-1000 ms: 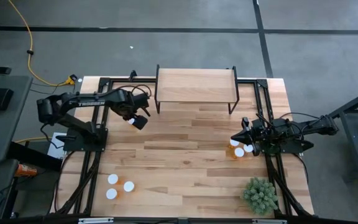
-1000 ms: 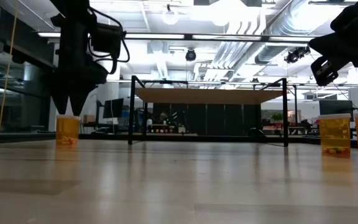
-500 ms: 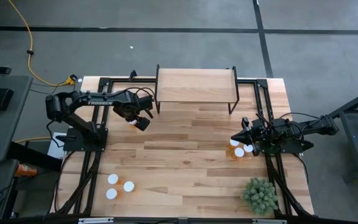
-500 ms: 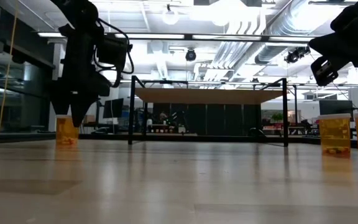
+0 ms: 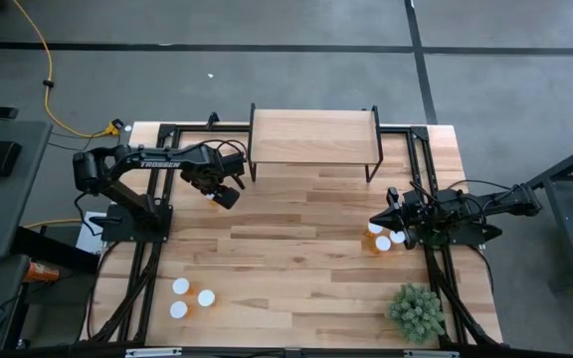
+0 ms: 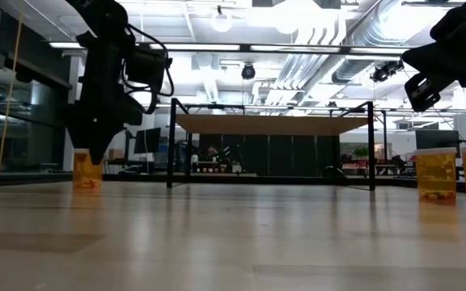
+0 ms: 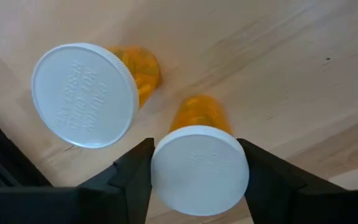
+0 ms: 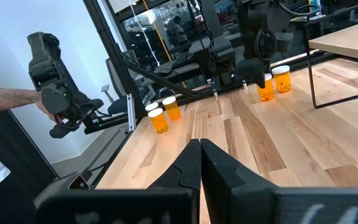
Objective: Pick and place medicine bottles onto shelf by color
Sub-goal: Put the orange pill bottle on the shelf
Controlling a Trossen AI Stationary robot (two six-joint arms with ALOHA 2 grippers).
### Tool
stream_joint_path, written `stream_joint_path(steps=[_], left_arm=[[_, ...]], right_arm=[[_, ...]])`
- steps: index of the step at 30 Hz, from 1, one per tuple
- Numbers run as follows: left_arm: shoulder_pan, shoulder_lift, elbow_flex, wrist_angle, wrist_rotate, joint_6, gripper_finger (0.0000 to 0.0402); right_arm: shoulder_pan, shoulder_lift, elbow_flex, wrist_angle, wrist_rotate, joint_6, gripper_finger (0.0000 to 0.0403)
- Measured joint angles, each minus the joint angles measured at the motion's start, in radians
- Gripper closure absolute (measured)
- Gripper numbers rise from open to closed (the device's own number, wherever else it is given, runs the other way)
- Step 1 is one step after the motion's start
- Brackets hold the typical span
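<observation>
Now left gripper [image 7: 199, 171] straddles bottle [image 7: 199, 163]

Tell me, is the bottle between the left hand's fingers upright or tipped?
Upright: the left wrist view shows the bottle cap-up on the table, fingers flanking its cap.

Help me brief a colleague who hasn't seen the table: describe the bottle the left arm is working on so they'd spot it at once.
Start at the shelf along the table's far edge, then go to the left gripper beside its left legs. Two bottles stand close together under it; the one meant sits between the gripper's fingers, while its neighbour stands free just outside them.
</observation>
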Motion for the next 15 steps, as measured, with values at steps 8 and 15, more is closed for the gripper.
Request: stream_joint_path(steps=[8, 15], left_arm=[[-0.01, -0.047, 0.07, -0.119, 0.075, 0.032, 0.0184], [-0.022, -0.133, 0.38, -0.318, 0.072, 0.121, 0.0211]], right_arm=[[0.0, 0.0, 0.0, 0.0, 0.0, 0.0, 0.0402], [0.0, 0.0, 0.0, 0.0, 0.0, 0.0, 0.0402]])
